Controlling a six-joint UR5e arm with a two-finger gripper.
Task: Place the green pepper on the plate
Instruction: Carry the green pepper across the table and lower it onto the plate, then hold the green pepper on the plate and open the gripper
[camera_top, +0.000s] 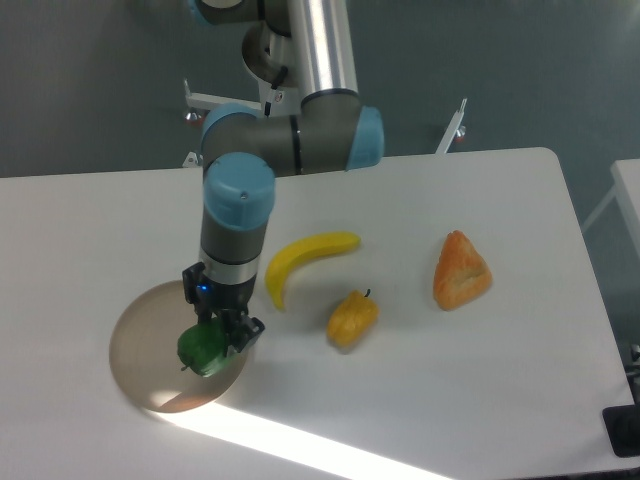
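Note:
The green pepper (203, 350) is small, glossy and dark green, and my gripper (214, 338) is shut on it. Gripper and pepper hang over the right part of the plate (145, 345), a flat round tan-brown disc on the white table. Whether the pepper touches the plate cannot be told. The arm reaches down from the back, and its wrist hides the upper ends of the fingers.
A yellow banana (300, 258) lies just right of the arm. A yellow-orange pepper (352, 318) sits right of the plate. An orange wedge-shaped fruit (460, 271) lies further right. A bright strip of sunlight crosses the table's front.

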